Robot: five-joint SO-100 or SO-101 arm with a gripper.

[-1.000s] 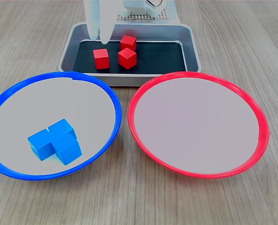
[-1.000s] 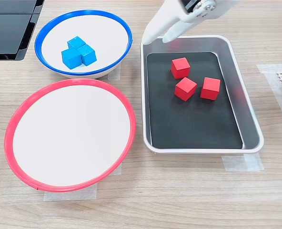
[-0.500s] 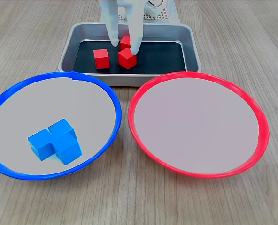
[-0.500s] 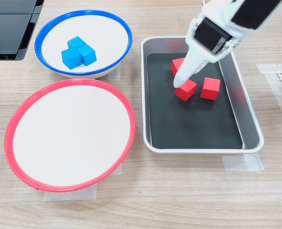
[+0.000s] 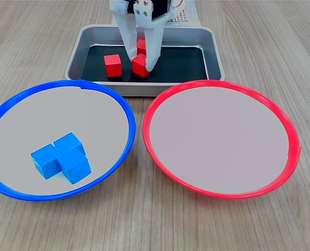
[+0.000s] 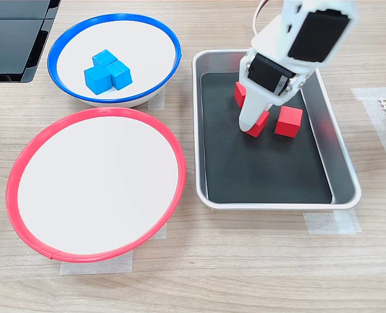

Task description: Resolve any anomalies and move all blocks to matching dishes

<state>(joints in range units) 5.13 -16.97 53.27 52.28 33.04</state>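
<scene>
Red block (image 5: 140, 66) in the tray (image 5: 212, 57) sits between the down-pointing arm's parted jaws.

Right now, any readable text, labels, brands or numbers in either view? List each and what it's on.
None readable in either exterior view.
The red blocks, blue blocks, both dishes, the silver tray and the arm's gripper carry no visible print.
The dark object at the second exterior view's top left shows no marking.
</scene>
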